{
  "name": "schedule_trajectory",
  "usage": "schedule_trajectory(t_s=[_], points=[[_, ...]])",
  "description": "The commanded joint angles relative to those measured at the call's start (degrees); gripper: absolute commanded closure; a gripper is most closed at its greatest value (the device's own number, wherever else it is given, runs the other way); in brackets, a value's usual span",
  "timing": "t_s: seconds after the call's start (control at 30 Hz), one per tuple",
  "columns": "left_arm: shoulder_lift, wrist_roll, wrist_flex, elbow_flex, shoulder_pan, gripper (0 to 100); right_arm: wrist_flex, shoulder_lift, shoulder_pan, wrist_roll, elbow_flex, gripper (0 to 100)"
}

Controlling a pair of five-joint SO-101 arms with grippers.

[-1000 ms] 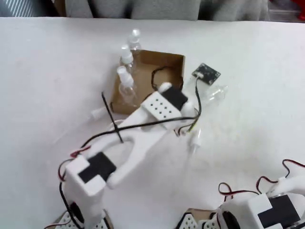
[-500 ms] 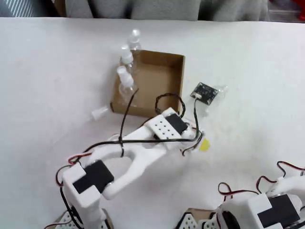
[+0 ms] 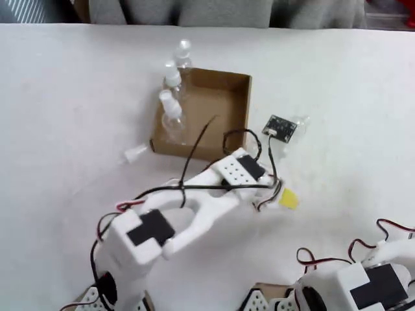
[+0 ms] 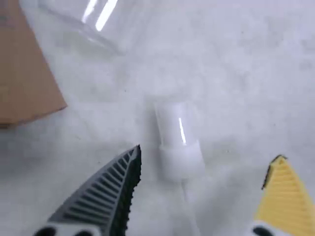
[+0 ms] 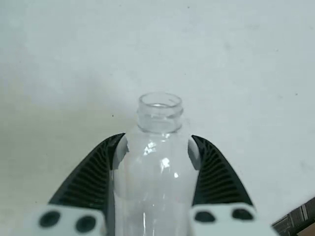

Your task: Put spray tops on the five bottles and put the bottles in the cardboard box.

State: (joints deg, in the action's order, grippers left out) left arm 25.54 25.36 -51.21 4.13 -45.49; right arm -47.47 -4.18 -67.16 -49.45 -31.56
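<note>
From above, the cardboard box (image 3: 217, 107) sits open side up on the white table (image 3: 65, 97). Three bottles with spray tops fitted stand in a line along its left wall, tops pointing up. The near bottle (image 3: 171, 118) is inside, against the wall. The middle bottle (image 3: 172, 74) and the far bottle (image 3: 183, 50) are at the back corner, and I cannot tell whether they are inside or just behind. A loose spray top (image 3: 135, 154) lies on the table just beside the box's near left corner. The left arm (image 3: 194, 207) is stretched out past the box's near right corner, with its yellow finger (image 3: 287, 198) low over the table. A small black circuit board (image 3: 280, 127) is just right of the box.

In the left wrist view, the left gripper (image 4: 206, 153) is spread wide. Its grey finger (image 4: 115, 189) and yellow finger sit on either side of a second spray top (image 4: 178, 142), which lies flat on the table and touches neither. The top's long axis runs in line with the gripper, with the thin tube pointing back toward it and the cap pointing away. Beyond it are a corner of the box and a clear bottle (image 4: 93, 19).

In the right wrist view, the right gripper (image 5: 157, 141) is clamped on an open bottle (image 5: 157, 172), with a black finger (image 5: 96, 182) pressed to each shoulder. The bottle's long axis lies in line with the gripper. Its bare neck points away, and it is empty.
</note>
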Motion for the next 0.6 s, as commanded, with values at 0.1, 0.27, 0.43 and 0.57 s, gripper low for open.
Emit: schedule_trajectory(t_s=[0.1,0.27,0.43,0.57], points=[[8.2,3.9,-7.6,-14.2,-0.3,61,0.4,-0.6,0.7,-0.1,0.5,98.2],[11.7,4.0,-7.5,-16.4,-0.7,62,0.4,-0.5,0.7,-0.1,0.5,98.2],[12.0,3.4,-7.6,-16.8,-0.7,85,0.4,-0.5,0.7,-0.1,0.5,98.2],[11.9,1.9,-9.2,-16.4,-0.8,91,0.4,-0.5,0.7,-0.1,0.5,98.2]])
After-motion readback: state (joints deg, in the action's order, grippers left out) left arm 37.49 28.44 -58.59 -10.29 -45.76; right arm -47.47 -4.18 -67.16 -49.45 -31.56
